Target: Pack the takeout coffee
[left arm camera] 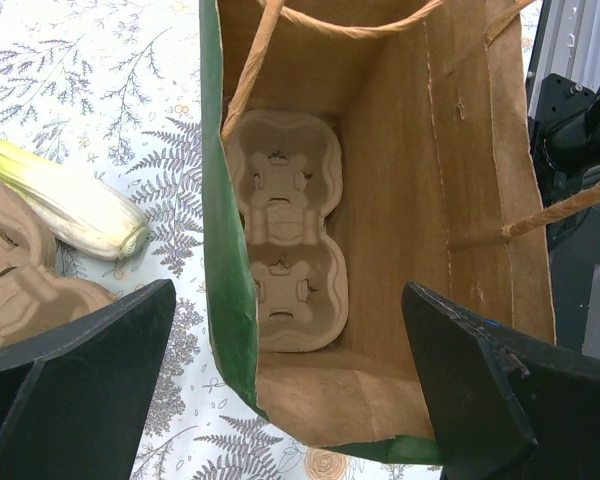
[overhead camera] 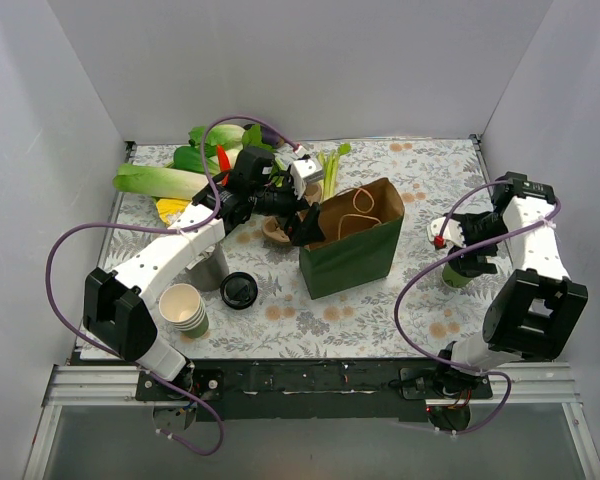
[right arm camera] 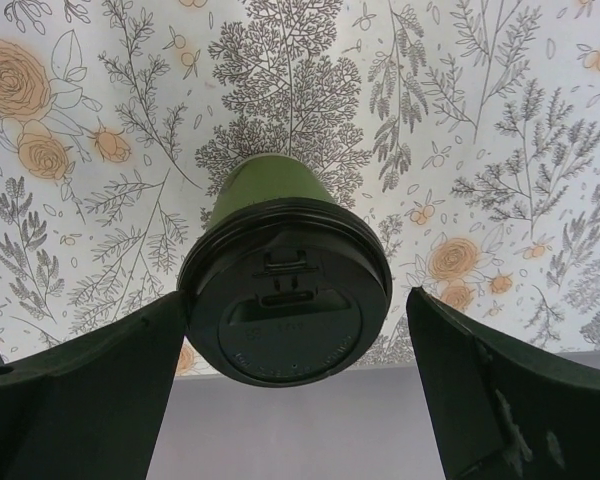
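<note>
Top external, floral tablecloth [overhead camera: 420, 180], white walls [overhead camera: 300, 60], left claw [left arm camera: 288, 300] released, right claw [right arm camera: 295, 300] released around takeout coffee [right arm camera: 285, 265]

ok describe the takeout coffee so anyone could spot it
Start at the green paper bag mid-table and look right, under the right pincer. The takeout coffee is the lone dark green cup there, the only one wearing a black lid.

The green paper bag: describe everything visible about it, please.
The paper bag is dark green outside, brown kraft inside, with twisted paper-cord handles. It stands upright and open mid-table on the floral cloth. A pulp two-cup carrier lies flat on its bottom, empty. The open left gripper hangs over its mouth; contact unclear.
</note>
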### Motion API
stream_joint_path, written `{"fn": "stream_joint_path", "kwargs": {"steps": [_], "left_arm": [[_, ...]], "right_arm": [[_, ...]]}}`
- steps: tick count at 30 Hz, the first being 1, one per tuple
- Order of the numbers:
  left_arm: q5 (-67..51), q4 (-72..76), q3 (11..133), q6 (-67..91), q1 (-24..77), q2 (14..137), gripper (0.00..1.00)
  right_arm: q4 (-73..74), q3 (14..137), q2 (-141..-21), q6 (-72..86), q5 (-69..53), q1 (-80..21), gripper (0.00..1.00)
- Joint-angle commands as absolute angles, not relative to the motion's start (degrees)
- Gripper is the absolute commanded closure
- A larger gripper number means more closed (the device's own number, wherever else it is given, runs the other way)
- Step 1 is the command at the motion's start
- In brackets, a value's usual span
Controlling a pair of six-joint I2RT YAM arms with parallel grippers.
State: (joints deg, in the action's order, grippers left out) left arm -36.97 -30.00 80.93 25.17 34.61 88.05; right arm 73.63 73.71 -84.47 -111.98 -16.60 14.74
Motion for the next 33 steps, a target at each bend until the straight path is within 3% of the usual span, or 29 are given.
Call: {"fn": "stream_joint_path", "kwargs": {"steps": [1,12,19,28,33], "left_arm": [[-37.18,-29.53,80.33,24.87,34.45,85.60,0.02],[-37.27,-29.09,80.07,24.61,34.28,85.96,0.02],[-37.53,-28.74,79.81,24.61,34.10,86.05,0.02],[-37.53,-28.04,79.28,24.70,34.19,85.34,0.02],[-37.62,-27.69,78.66,24.96,34.10,84.64,0.02]], "right_arm": [[75.15,75.50,-86.48,-111.36,-13.71,13.98,0.02],[75.15,77.08,-88.86,-105.74,-12.57,13.97,0.10],[75.06,77.86,-90.52,-100.03,-12.04,14.06,0.21],[74.97,85.52,-99.75,-68.49,-14.32,15.47,0.42],[74.97,84.99,-99.67,-54.97,-17.92,16.00,0.50]]}}
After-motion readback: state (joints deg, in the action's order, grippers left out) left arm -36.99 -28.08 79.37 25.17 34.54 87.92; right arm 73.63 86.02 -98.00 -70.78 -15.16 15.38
